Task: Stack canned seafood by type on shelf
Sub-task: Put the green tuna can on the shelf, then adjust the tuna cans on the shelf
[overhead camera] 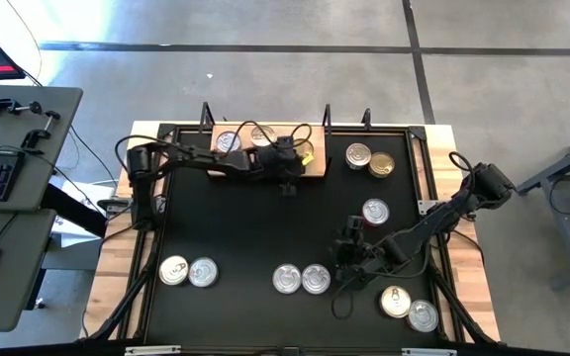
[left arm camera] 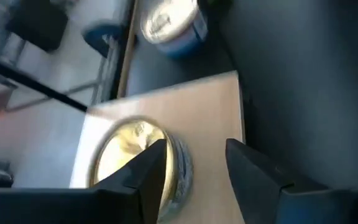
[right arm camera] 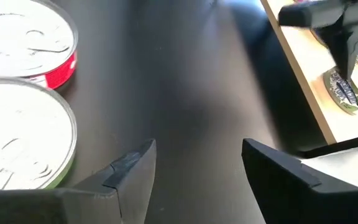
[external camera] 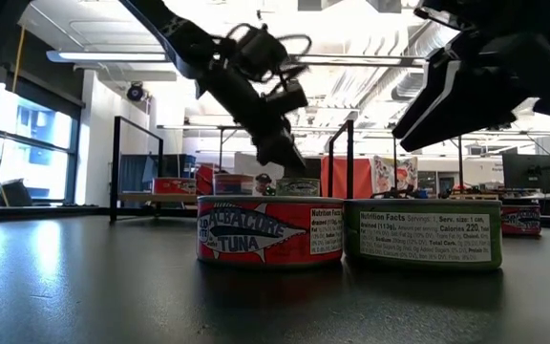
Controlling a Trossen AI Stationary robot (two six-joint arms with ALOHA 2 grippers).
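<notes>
The shelf (overhead camera: 318, 174) is a light-brown board at the table's far edge. It carries two silver-topped cans (overhead camera: 232, 141) and a gold-topped can (overhead camera: 305, 153). My left gripper (overhead camera: 287, 178) is over the shelf's near right part, open. In the left wrist view the left gripper (left arm camera: 196, 149) has one finger in front of the gold can (left arm camera: 129, 149) and the gap over the bare board (left arm camera: 204, 112). My right gripper (overhead camera: 344, 259) hovers open over the table's right half, beside a red-sided can (right arm camera: 30, 43) and a green-sided can (right arm camera: 17, 137). My left gripper has one finger (left arm camera: 149, 167) at the gold can's side wall (left arm camera: 182, 168), coming slanting from above. The can lies flat on the shelf, outside the gap between the fingers. Whether the finger touches the can, I cannot tell.
A silver can (overhead camera: 359, 155) and a gold can (overhead camera: 381, 165) stand right of the shelf, and one can (overhead camera: 375, 211) sits mid-right. Pairs lie near left (overhead camera: 188, 271), near middle (overhead camera: 300, 279) and near right (overhead camera: 409, 309). Black rails edge the table.
</notes>
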